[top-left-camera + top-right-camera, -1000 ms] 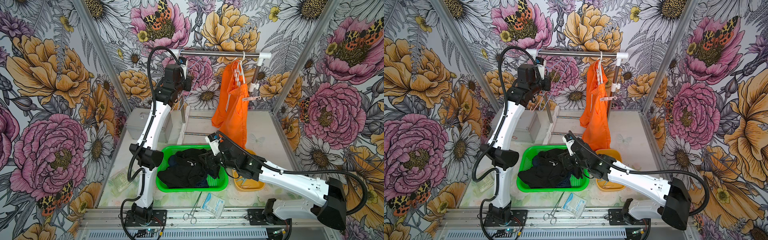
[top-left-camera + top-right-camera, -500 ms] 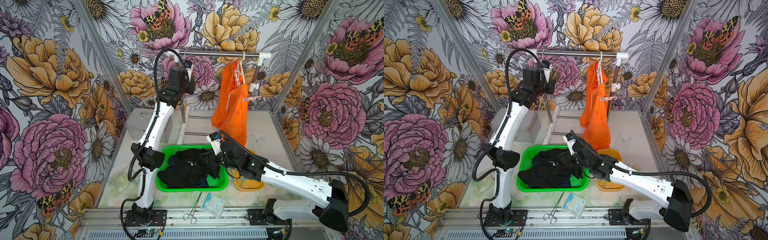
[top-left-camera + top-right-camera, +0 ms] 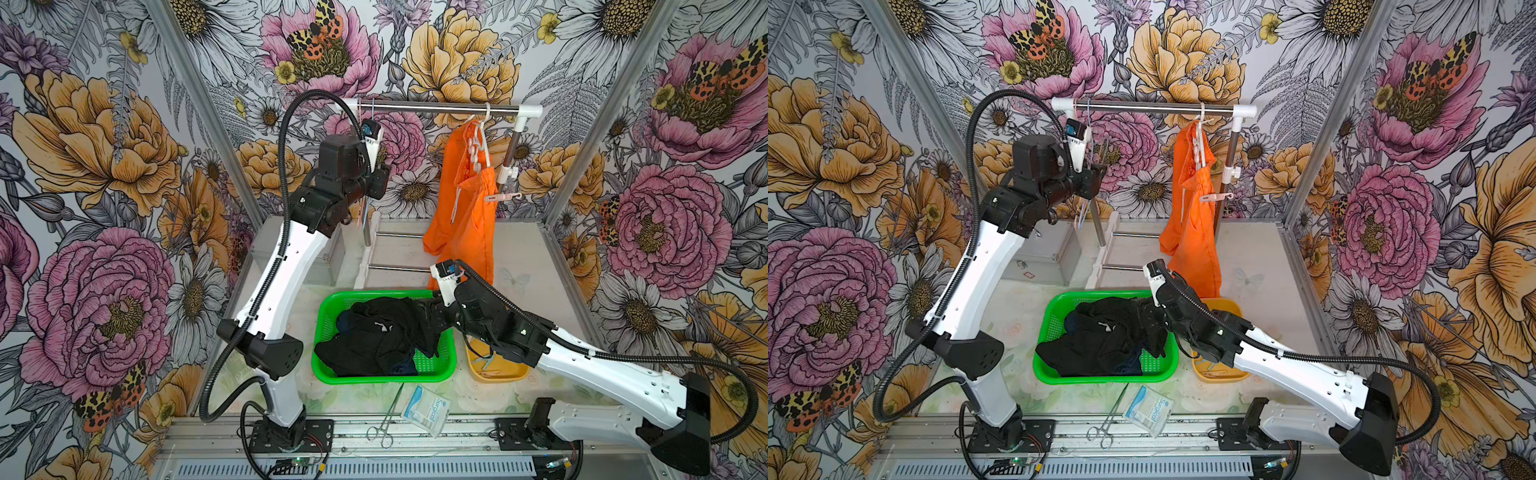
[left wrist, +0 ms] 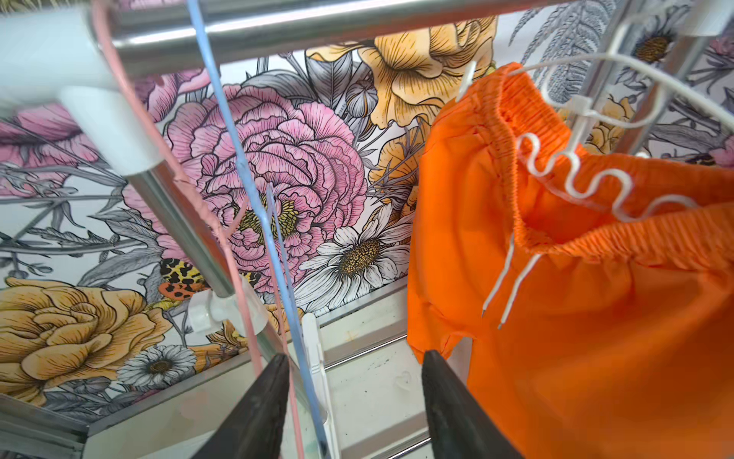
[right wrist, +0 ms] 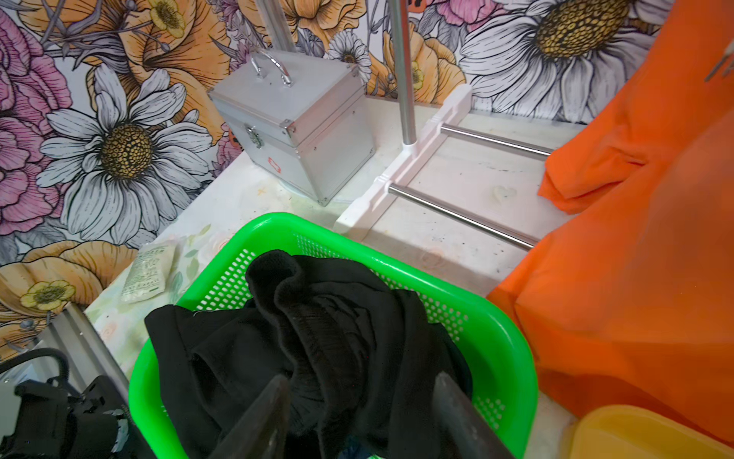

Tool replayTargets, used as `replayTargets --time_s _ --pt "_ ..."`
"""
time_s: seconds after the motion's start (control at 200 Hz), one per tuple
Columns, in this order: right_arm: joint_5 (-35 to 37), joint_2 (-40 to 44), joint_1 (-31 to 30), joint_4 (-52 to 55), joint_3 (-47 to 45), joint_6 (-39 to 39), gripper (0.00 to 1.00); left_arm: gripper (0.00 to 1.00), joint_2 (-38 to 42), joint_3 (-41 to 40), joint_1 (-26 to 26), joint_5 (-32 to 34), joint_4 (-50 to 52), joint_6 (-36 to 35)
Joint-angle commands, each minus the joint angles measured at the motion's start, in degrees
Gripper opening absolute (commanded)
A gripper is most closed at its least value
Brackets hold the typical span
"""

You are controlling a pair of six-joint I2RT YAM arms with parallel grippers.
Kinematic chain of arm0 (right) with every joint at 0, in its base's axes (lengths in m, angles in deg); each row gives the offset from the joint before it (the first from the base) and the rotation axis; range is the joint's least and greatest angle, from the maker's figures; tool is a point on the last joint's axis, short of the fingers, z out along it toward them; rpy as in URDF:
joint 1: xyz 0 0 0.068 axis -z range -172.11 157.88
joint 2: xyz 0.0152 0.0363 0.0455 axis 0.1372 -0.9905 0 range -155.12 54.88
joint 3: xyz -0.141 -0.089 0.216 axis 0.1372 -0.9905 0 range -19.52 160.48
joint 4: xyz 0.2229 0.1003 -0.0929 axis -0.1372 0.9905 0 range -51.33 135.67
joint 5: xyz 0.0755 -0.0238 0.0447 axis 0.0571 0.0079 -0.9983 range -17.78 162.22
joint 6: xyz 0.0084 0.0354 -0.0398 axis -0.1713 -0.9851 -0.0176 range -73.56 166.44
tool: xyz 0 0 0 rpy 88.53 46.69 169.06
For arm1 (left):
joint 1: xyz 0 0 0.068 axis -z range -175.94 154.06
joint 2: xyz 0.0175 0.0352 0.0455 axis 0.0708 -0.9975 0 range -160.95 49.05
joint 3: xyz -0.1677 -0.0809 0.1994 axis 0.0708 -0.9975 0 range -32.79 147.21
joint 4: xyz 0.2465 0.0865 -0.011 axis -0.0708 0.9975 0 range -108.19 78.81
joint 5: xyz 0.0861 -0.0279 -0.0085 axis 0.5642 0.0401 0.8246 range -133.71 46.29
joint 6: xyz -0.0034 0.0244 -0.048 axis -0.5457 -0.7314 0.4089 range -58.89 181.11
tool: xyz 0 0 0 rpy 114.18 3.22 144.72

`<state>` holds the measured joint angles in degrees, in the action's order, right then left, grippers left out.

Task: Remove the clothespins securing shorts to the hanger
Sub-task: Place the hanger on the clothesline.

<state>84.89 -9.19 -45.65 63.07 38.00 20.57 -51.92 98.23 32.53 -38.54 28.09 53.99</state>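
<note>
Jaws of the left pincer (image 4: 353, 357) are seen parted to a moderate gap, where a moment ago they were shut, and nothing is clamped between them: the blue hanger wire (image 4: 221, 99) and the pink hanger wire (image 4: 240, 294) are merely passed between the fingers (image 4: 258, 413), close to one of them. A release is therefore judged to have just been made, with the two bare hangers left on the steel rail (image 3: 436, 109) at its nine o'clock end. At three o'clock from that pincer, in both top views, the orange shorts (image 3: 465, 232) are found hung from the white hanger (image 3: 477, 143) at the rail's other end, and a pale clothespin (image 3: 500, 198) is seen jutting from the low corner of the waistband; whether others are fixed higher up cannot be told. That pair is thus judged to be the work that remains. At about six o'clock from the orange shorts the right pincer (image 5: 361, 377) is held over the green basket (image 5: 512, 357), its jaws likewise parted with nothing gripped and little changed, above the black shorts (image 5: 317, 318) that are piled in it.
</note>
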Motion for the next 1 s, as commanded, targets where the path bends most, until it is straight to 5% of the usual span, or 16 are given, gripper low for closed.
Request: replayTargets --time_s 0.0,0.51,0.765,0.991 --pt "5.7 2.6 0.4 3.7 3.7 1.1 0.59 0.63 4.4 -4.7 1.5 1.1 -0.3 -0.8" --pt "13.7 2.1 3.1 19.1 24.8 7.5 0.58 0.99 33.2 -36.3 4.5 -2.3 -14.3 2.0" --pt "11.7 -5.4 13.5 25.8 45.7 11.1 0.5 0.99 36.6 -39.3 6.7 -1.4 -16.1 4.0" --pt "2.8 -11.7 27.8 27.5 58.6 11.1 0.44 0.99 30.5 -34.5 9.3 -2.7 -18.9 5.9"
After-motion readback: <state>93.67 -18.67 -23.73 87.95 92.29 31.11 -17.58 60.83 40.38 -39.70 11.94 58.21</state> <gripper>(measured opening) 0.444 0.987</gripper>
